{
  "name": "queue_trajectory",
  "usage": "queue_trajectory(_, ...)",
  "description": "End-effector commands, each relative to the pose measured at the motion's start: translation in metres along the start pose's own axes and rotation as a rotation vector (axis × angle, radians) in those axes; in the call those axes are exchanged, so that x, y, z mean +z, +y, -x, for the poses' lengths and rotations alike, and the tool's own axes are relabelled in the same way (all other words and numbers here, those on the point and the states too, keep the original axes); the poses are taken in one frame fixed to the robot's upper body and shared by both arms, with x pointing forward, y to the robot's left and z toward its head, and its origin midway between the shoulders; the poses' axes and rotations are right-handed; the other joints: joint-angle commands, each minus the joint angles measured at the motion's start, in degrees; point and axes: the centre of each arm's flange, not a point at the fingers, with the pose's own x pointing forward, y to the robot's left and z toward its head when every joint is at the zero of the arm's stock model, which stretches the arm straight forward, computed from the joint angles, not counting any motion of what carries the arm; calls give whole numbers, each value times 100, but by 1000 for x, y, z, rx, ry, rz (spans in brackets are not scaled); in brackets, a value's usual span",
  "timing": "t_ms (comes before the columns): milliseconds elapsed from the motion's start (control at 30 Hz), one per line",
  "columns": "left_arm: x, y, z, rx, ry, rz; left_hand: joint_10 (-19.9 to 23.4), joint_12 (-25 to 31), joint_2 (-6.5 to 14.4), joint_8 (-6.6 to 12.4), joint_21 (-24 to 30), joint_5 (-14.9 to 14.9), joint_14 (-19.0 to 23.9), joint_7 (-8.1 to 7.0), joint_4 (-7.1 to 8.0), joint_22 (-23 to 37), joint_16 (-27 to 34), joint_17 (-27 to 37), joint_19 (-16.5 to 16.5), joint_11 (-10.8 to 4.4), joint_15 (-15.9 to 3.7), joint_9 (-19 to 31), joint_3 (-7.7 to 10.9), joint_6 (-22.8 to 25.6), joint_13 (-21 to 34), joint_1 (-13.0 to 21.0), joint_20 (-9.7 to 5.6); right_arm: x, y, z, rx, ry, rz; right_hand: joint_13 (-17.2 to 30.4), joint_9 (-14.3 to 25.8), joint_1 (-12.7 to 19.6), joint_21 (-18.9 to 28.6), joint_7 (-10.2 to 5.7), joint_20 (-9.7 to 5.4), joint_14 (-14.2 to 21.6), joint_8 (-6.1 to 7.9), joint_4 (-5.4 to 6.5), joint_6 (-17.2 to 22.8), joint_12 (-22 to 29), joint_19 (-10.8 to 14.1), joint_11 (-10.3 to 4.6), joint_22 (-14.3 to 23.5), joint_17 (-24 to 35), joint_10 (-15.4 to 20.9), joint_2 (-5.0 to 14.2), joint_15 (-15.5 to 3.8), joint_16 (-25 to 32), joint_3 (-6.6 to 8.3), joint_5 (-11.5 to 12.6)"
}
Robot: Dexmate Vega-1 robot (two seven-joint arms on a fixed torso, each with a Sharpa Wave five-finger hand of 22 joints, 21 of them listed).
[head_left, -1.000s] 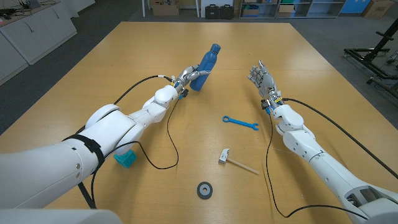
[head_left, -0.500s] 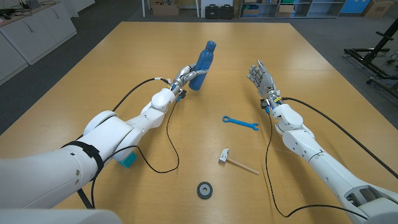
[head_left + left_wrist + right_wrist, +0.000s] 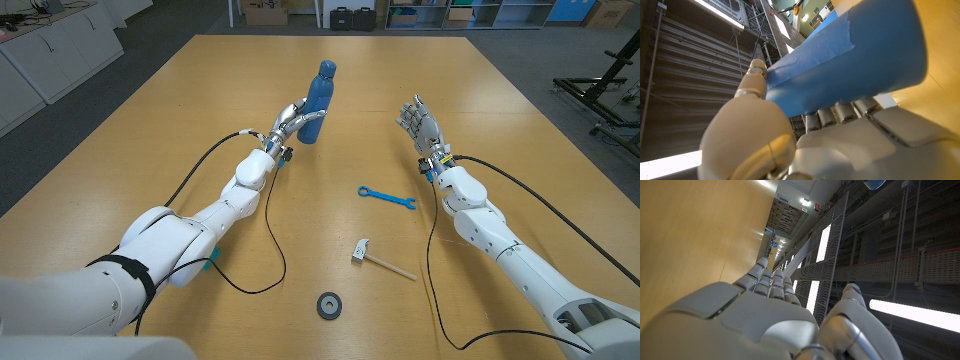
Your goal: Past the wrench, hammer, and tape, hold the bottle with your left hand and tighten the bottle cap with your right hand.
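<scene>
A blue bottle is held nearly upright above the far middle of the table, its cap on top. My left hand grips the bottle's lower body. The left wrist view shows the blue bottle close up, with my left hand wrapped around it. To the right, my right hand stands well apart from the bottle with fingers stretched out and nothing in it. My right hand also appears against the table edge in the right wrist view.
A blue wrench lies right of centre, near my right forearm. A small hammer and a dark roll of tape lie nearer the front. A teal object peeks from under my left arm.
My left hand has raised the tilted bottle to nearly upright and shifted it slightly left and farther away. My right hand has not moved.
</scene>
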Motion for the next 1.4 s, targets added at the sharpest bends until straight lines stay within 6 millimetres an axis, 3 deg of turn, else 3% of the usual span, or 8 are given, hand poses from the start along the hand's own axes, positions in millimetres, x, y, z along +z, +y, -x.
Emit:
queue_trajectory(33, 1, 12, 19, 53, 4, 64, 380, 74, 447, 70, 42, 53, 158, -459, 140, 35, 31, 22, 144, -235, -1017, 22, 218, 568, 45, 496, -857, -3, 2, -1, 9, -1, -3, 30, 12, 49, -5, 45, -17, 23, 2, -18, 42, 16, 42, -16, 20, 5, 5, -3, 23, 19, 7, -34)
queue_trajectory(667, 36, 34, 43, 3, 21, -60, 527, 92, 512, 126, 63, 82, 307, -455, 149, 43, 24, 34, 272, -199, -1017, 28, 261, 736, 79, 619, -857, 6, 8, 0, 32, -11, 22, 30, 12, 50, -14, 36, -16, 24, 2, -19, 49, 18, 51, -28, 21, 6, 15, -1, 10, 19, 4, -35)
queue_trajectory(1100, 58, 57, 64, 11, -6, -167, 638, 116, 522, 156, 51, 89, 369, -468, 170, 44, 11, 39, 287, -208, -1018, 31, 259, 835, 99, 619, -858, 35, 24, 5, 83, -59, 102, 31, 14, 75, 16, 12, -19, 178, 30, -30, 130, 31, 197, -74, 23, 6, 55, 8, -19, 73, 6, -34)
queue_trajectory(1400, 69, 59, 78, -8, -36, -201, 699, 129, 532, 172, 49, 95, 409, -456, 172, 45, 7, 41, 304, -200, -1019, 32, 264, 889, 110, 633, -859, 64, 35, 12, 110, -127, 200, 32, 37, 276, 52, -178, -17, 398, 147, -134, 421, 103, 385, -230, 25, -6, 263, 51, -78, 139, 80, -25)
